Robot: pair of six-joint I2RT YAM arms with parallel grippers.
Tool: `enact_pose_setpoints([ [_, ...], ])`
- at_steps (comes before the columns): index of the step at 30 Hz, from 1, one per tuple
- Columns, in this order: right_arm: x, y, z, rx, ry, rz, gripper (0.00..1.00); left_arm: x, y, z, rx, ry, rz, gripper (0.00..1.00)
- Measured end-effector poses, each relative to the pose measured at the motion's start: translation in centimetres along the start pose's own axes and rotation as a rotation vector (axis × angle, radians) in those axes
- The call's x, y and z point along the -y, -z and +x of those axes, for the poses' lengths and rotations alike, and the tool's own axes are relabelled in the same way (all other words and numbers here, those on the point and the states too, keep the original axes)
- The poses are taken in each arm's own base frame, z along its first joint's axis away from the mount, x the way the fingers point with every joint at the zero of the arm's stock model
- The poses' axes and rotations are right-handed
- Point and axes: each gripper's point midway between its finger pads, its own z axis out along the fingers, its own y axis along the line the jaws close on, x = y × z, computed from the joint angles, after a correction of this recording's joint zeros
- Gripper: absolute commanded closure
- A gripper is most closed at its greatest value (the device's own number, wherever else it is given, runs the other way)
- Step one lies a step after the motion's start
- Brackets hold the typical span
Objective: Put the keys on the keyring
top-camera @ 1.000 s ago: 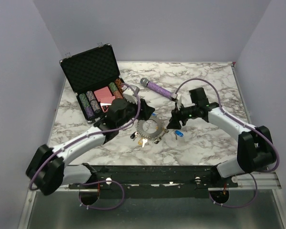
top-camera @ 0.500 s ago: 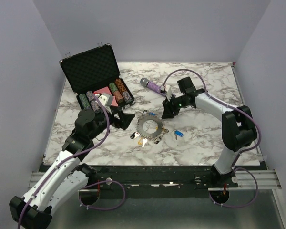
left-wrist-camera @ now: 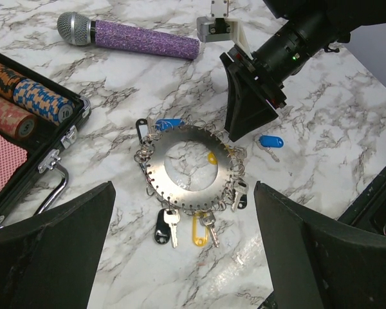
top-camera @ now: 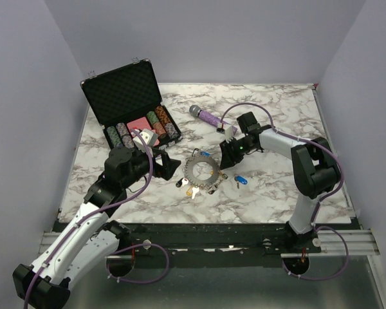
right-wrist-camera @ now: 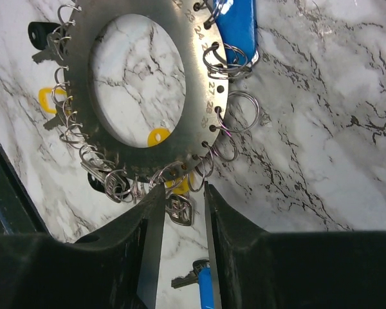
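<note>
Chips (top-camera: 162,123) in open case (top-camera: 123,91) near keyring (top-camera: 192,174)

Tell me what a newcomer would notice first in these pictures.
The big toothed keyring at the table's centre draws the eye first, hung with small rings and keys capped in blue, yellow and black, with the right gripper at its right edge. Behind it lies a glittery purple microphone, and at the back left stands an open black case of poker chips.
</note>
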Motion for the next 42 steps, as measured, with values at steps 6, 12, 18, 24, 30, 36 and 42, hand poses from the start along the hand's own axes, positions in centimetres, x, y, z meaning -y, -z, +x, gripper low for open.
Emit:
enact_pose_setpoints([
  [6,0.5,-0.2,0.4,-0.012,-0.022,0.020,0.62,0.0,0.0,0.1,-0.003,0.000,0.000,0.03],
  [12,0.6,-0.4,0.4,-0.012,-0.034,0.022,0.67,0.0,0.1,0.1,-0.003,0.000,0.000,0.03],
  [18,0.9,-0.9,0.9,-0.025,-0.052,0.018,0.71,0.0,0.1,0.1,-0.003,0.000,0.001,0.04],
  [24,0.9,-1.0,0.9,-0.026,-0.058,0.018,0.73,0.1,0.1,0.1,-0.003,0.000,0.003,0.03],
  [30,1.0,-1.1,0.8,-0.022,-0.066,0.019,0.81,0.1,0.1,0.0,-0.001,-0.001,0.004,0.04],
  [36,1.0,-1.1,0.8,-0.021,-0.067,0.020,0.94,0.1,0.1,0.0,0.001,-0.001,0.004,0.03],
  [42,0.9,-1.1,0.7,-0.018,-0.063,0.015,0.99,0.1,0.2,0.0,0.001,-0.001,0.006,0.03],
])
